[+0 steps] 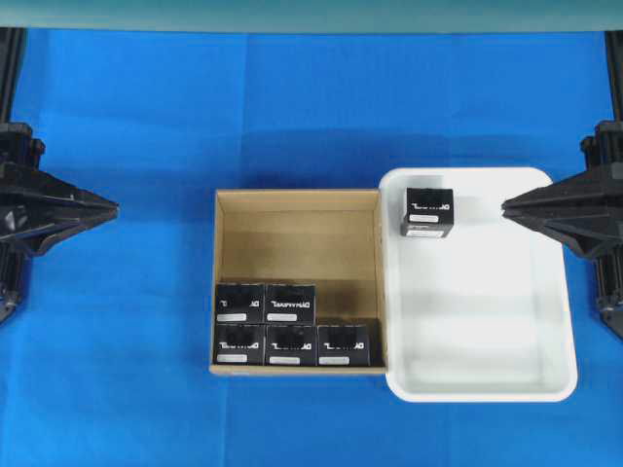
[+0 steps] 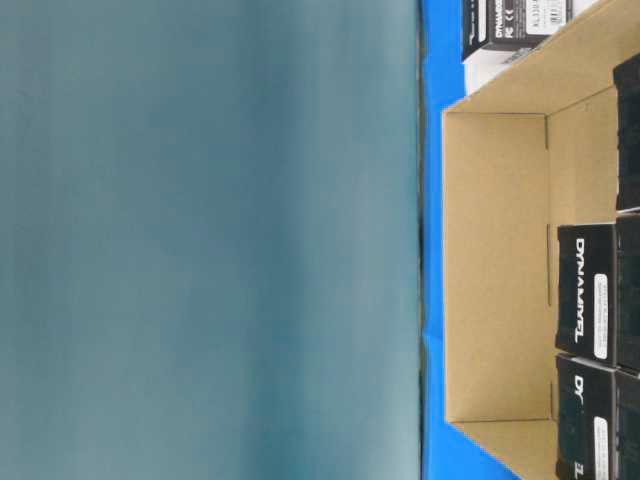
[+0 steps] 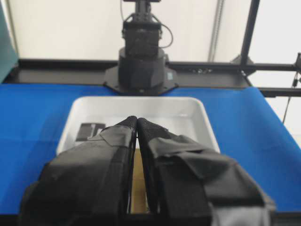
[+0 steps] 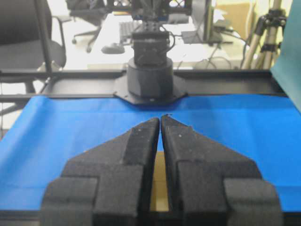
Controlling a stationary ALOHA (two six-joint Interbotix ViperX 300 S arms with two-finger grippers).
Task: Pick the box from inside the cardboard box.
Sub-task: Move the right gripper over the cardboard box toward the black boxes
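Note:
The cardboard box [image 1: 292, 243] sits mid-table with several black boxes [image 1: 290, 304] packed along its near side, white labels up. From table level the same boxes [image 2: 585, 290] line the carton's tan floor [image 2: 495, 270]. One more black box [image 1: 429, 211] lies in the white tray's far left corner, also seen as the black box [image 3: 89, 131] from the left wrist. My left gripper [image 1: 115, 206] [image 3: 137, 118] hovers left of the carton, shut and empty. At the tray's right edge my right gripper [image 1: 504, 206] [image 4: 160, 117] hangs shut and empty, tips pointing toward that box.
The white tray [image 1: 477, 311] touches the carton's right wall. A blue cloth [image 1: 127, 107] covers the table. Each arm's base [image 3: 141, 61] [image 4: 150, 70] stands at the far edge in the other arm's wrist view. The carton's far half is bare.

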